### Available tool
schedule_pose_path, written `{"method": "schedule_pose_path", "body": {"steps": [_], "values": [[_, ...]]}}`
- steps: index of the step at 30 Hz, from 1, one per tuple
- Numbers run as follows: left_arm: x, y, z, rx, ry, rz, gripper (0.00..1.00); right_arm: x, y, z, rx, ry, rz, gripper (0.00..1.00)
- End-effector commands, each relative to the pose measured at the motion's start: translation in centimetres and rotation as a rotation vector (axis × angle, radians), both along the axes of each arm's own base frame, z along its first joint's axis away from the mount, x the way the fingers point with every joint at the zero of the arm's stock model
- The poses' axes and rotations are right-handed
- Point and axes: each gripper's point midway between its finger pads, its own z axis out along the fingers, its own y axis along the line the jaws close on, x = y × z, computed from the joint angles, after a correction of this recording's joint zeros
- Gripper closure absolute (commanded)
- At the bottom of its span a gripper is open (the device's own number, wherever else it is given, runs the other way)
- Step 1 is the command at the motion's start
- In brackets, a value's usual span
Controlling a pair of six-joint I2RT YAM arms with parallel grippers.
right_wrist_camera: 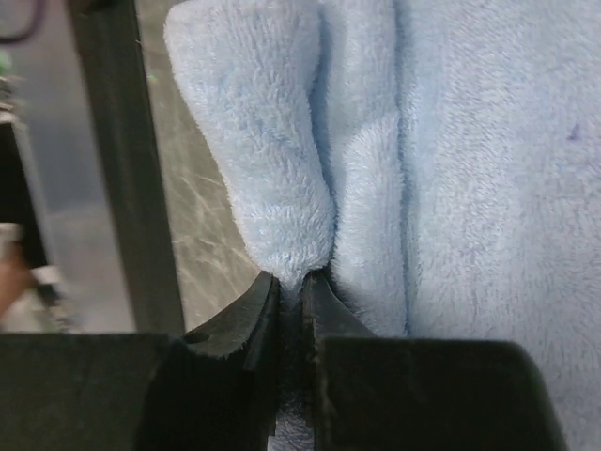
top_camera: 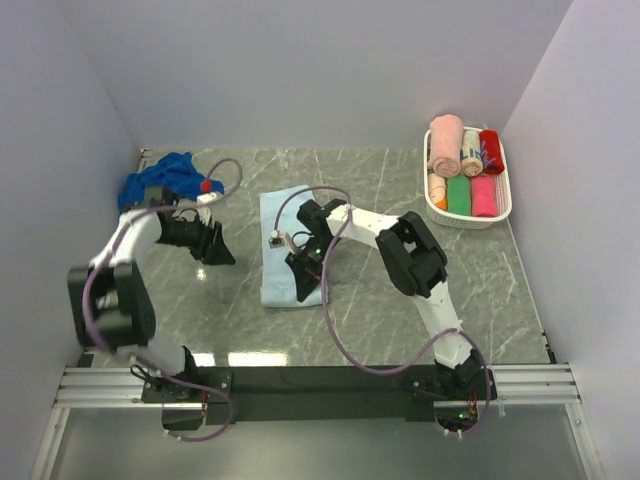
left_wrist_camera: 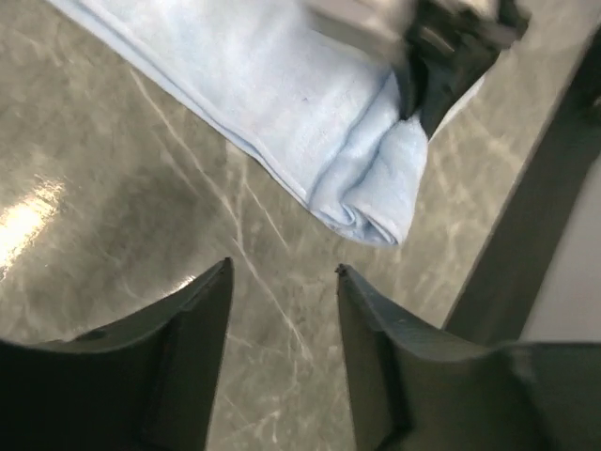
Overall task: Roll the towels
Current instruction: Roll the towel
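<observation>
**Right gripper pinches the pale towel's rolled edge; left gripper spread over bare table**

In the overhead view, the royal blue towel [top_camera: 160,180] lies crumpled in the upper left of the frame, against the back corner of the grey marbled table [top_camera: 400,200]. Just below and to the right of it, the left gripper [top_camera: 215,248] hangs over bare tabletop. In its own wrist view its two dark fingers [left_wrist_camera: 197,310] stand spread apart with only the table surface between them. They touch nothing, and the towel's near corner lies a little beyond their tips.

At the centre of the overhead frame the pale blue towel [top_camera: 272,275] lies flat on the table as an upright rectangle. Its lower end, toward the bottom of the frame, is turned over into a small thick fold. The left wrist view shows that fold as a curled, layered corner at centre right.

The right gripper [top_camera: 303,280] sits on this lower end of the pale towel. In the right wrist view its fingers are pressed almost together, pinching the end of the plump rolled edge at centre left, while the flat part of the cloth fills the right of the frame.

In the upper right of the overhead frame a white basket [top_camera: 505,190] holds rolled towels [top_camera: 445,145] in pink, green and red, well apart from both arms.
</observation>
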Motion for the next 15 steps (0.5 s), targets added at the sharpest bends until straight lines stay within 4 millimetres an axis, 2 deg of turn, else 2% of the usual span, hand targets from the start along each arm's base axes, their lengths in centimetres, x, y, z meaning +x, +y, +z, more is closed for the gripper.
{"method": "schedule_pose_path", "body": {"steps": [1, 2, 3, 4, 5, 6, 8, 12, 13, 15], "values": [[-0.2, -0.2, 2.2, 0.171, -0.285, -0.008, 0.44, -0.5, -0.8, -0.2, -0.042, 0.162, -0.042, 1.0], [-1.5, 0.0, 0.5, 0.246, -0.293, -0.026, 0.43, 0.0, -0.8, -0.7, -0.045, 0.183, -0.053, 1.0], [-1.9, -0.3, 0.3, 0.286, -0.33, -0.044, 0.43, -0.2, -0.9, -0.7, -0.056, 0.217, -0.059, 1.0], [-2.1, -2.6, 1.6, 0.303, -0.464, -0.112, 0.43, -0.2, -0.7, -0.7, -0.048, 0.254, -0.066, 1.0], [-3.3, -3.2, 0.1, 0.331, -0.479, -0.148, 0.41, 0.3, -0.5, -1.3, -0.051, 0.278, -0.075, 1.0], [-3.9, -4.9, -0.2, 0.369, -0.54, -0.2, 0.4, 0.1, -0.7, -1.2, -0.065, 0.32, -0.08, 1.0], [-4.3, -6.5, -0.4, 0.391, -0.661, -0.236, 0.37, 0.5, -0.4, -1.8, -0.07, 0.368, -0.098, 1.0], [-6.1, -11.0, -1.4, 0.409, -0.768, -0.386, 0.37, 1.0, -0.5, -2.7, -0.102, 0.397, -0.147, 1.0], [-6.1, -11.5, -2.1, 0.425, -0.763, -0.409, 0.37, 1.0, -0.6, -2.8, -0.106, 0.402, -0.153, 1.0], [-6.5, -13.5, -2.2, 0.418, -0.803, -0.461, 0.37, 1.0, -0.7, -3.1, -0.111, 0.413, -0.159, 1.0]]}}
